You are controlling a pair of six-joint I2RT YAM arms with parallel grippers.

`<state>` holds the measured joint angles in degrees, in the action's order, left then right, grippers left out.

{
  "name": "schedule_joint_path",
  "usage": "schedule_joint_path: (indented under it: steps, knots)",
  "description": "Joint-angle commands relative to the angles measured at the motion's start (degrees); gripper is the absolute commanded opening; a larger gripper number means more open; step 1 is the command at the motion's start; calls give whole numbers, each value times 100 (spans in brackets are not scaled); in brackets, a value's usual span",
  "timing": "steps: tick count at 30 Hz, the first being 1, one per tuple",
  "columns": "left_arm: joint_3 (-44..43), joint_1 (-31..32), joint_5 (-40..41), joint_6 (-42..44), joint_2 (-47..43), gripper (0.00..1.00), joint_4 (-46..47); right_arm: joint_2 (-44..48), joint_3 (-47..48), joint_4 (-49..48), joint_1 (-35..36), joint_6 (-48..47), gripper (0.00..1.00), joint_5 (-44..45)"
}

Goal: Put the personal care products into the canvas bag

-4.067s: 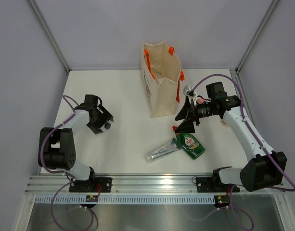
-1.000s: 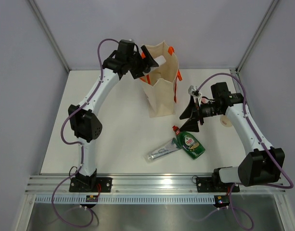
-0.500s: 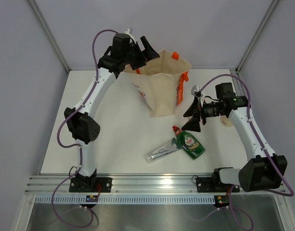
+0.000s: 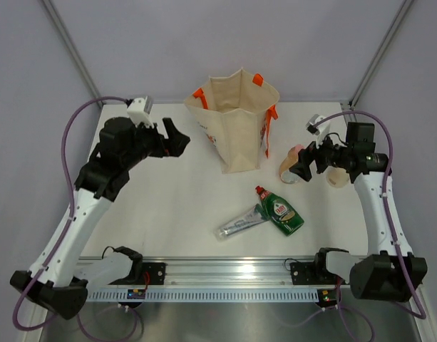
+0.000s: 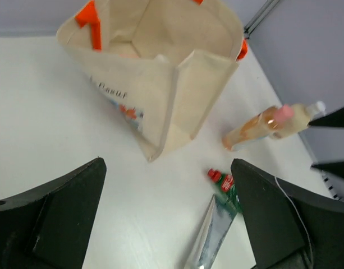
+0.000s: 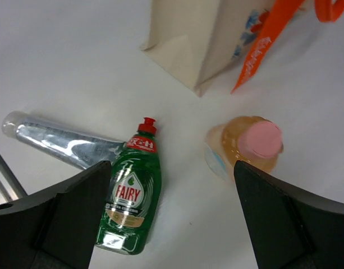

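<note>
Bottle [image 4: 282, 214], green, lies flat, red cap toward canvas bag [image 4: 239, 142].

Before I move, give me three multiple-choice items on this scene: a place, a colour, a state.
1. The green bottle lies: A) beside the silvery tube; B) inside the canvas bag; C) behind it.
2. The amber bottle has a cap that is: A) blue; B) pink; C) black.
3. The canvas bag is: A) lying flat; B) folded shut; C) upright, mouth open.
Answers: 1 A, they lie side by side in the right wrist view; 2 B, pink in both wrist views; 3 C, the top view looks into its mouth.
</note>
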<state>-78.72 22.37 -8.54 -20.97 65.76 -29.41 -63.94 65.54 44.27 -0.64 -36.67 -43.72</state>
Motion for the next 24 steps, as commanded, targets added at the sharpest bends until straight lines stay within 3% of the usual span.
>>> schedule_joint_path:
  steps: [1,5,10,14,19,21,24]
  knots:
    - [1286,-40,475,287,-858,99,251,-513,177,-35,-638,-129,100,-136]
    - [2524,-66,643,-38,-1907,99,251,-1162,346,30,-718,-1270,100,12]
    - [3055,-66,309,-240,-2786,99,436,-2234,994,528,-709,-2483,99,-136]
    - [3345,-66,168,-416,-3077,99,409,-2816,1277,372,-700,-2608,99,-101]
    - [3714,-66,-69,-627,-3183,99,620,-3440,1664,1425,-403,-3619,97,-409]
    - [3793,-66,-104,-715,-3183,99,682,-3493,1577,1304,-270,-3585,95,-216]
    - [3838,-66,-140,-785,-3166,99,717,-3607,1506,1075,-155,-3444,84,-198]
